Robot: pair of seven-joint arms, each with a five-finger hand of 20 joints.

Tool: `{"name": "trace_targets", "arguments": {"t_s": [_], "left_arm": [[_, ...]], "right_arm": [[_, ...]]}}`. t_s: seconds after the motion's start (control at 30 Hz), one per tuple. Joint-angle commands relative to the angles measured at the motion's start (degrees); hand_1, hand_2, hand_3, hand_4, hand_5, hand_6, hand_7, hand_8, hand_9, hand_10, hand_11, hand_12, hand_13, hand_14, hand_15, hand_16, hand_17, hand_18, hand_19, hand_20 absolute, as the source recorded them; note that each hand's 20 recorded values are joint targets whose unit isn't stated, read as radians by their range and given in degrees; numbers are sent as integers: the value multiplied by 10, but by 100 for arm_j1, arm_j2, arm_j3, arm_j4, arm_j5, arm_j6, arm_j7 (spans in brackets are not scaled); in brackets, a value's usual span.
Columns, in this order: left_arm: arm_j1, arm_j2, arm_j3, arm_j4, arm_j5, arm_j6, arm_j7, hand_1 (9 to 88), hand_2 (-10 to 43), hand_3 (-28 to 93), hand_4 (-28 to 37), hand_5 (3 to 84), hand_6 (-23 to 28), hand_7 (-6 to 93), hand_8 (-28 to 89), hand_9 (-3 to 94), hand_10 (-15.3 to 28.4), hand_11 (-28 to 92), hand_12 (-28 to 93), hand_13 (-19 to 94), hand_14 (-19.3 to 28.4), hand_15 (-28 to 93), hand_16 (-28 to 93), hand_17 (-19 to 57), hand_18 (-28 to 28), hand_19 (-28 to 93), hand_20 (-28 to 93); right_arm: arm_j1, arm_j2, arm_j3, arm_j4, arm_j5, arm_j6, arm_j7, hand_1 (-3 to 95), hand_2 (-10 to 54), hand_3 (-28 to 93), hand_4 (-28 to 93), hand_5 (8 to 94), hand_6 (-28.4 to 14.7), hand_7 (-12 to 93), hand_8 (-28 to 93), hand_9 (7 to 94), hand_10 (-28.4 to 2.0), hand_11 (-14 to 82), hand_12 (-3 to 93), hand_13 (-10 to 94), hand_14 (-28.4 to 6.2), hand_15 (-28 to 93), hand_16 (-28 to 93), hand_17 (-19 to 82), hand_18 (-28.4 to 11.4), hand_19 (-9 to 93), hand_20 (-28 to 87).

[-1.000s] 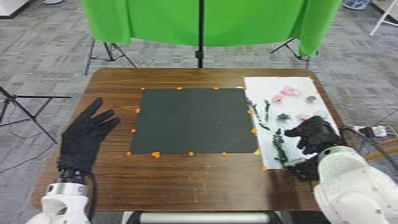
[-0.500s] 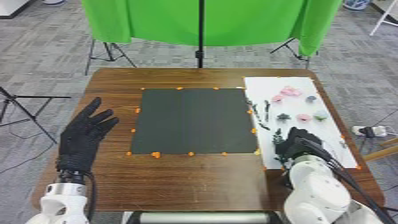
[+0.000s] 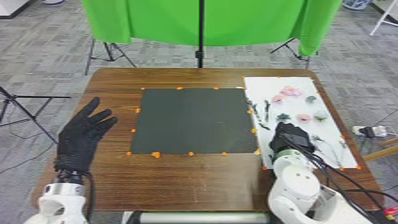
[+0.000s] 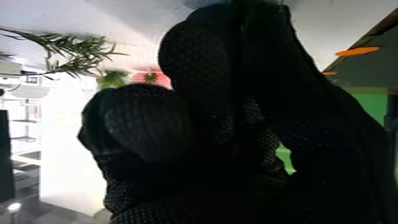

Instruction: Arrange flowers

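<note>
The left hand [image 3: 80, 142] is hovering with its fingers spread over the left side of the brown table [image 3: 200, 185], beside a dark mat [image 3: 194, 120] that orange bits are edging. The right hand [image 3: 291, 136] is down on the white sheet [image 3: 266, 83], just beside a dark flower [image 3: 283, 117]. Pink flowers [image 3: 290, 91], a pale green flower [image 3: 321, 116] and leafy stems [image 3: 266, 111] are lying on the sheet, and a green cloth [image 3: 204, 25] is hanging beyond the table.
</note>
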Motion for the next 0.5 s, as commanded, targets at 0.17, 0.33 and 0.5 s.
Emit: {"name": "trace_targets", "arguments": {"t_s": [0.17,0.33,0.5], "left_arm": [[233,28,-98,-96,-56,154,103,268,82,737,-213,366,78,94,-76,357,191,269,133,263,255,523,-62,-85,257,496,168],[264,40,-127,-131,-54,176,104,267,81,739,-213,365,78,95,-76,357,192,270,133,263,255,523,-63,-85,256,496,168],[372,62,-223,-212,-53,243,114,267,82,738,-214,365,79,95,-77,357,192,270,133,262,255,523,-63,-85,257,496,168]], "right_arm": [[-420,532,238,-465,-540,1385,-125,599,-95,689,-283,897,-49,238,109,919,-118,449,244,900,-68,667,190,540,-223,932,407],[-142,451,186,-754,-644,1541,-334,593,-95,706,-283,907,-54,229,121,929,-120,447,242,907,-68,668,195,546,-225,932,423],[642,-38,-276,-785,-530,1413,-888,593,-95,714,-283,913,-55,222,130,934,-120,447,241,911,-70,670,197,549,-226,932,436]]}}
